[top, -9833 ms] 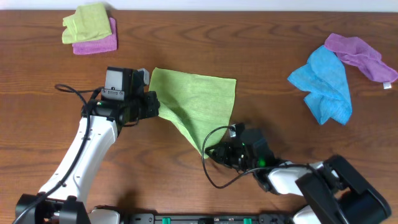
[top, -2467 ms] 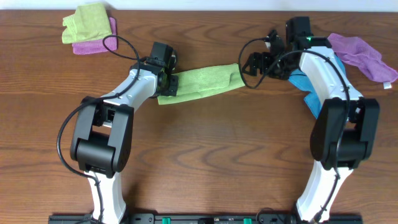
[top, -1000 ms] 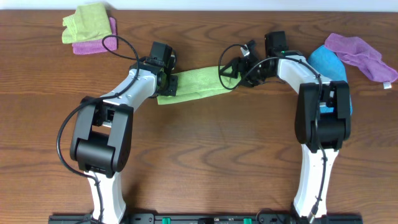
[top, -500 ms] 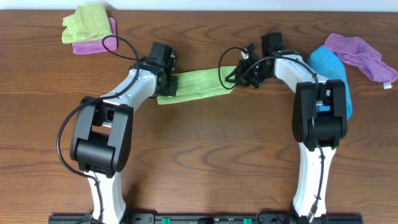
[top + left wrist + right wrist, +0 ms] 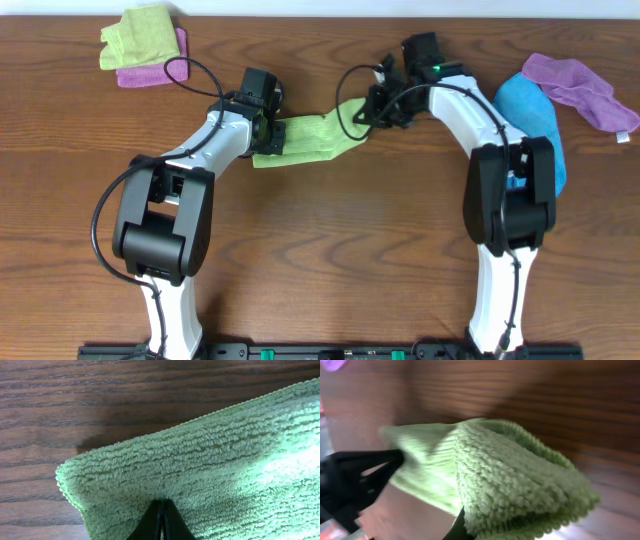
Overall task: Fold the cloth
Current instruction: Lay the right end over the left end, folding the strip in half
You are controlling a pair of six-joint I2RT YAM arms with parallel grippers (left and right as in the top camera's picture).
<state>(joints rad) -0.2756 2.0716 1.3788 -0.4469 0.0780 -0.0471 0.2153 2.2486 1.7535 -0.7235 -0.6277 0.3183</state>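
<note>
1. The left gripper is clamped on the left end of the cloth. The doubled edge lies just ahead of its fingertips, flat on the table.
2. The right gripper is pinched on the opposite end, a thin fold raised between its fingers.
3. The cloth spans gripper to gripper as a narrow folded strip.
4. We judge it light, soft and limp. It should sag wherever unsupported, and the looped pile should resist slipping.
5. Best hold, we think, is a pinch at the corners or folded edge with all layers together. A mid-span grab would only bunch it.
</note>
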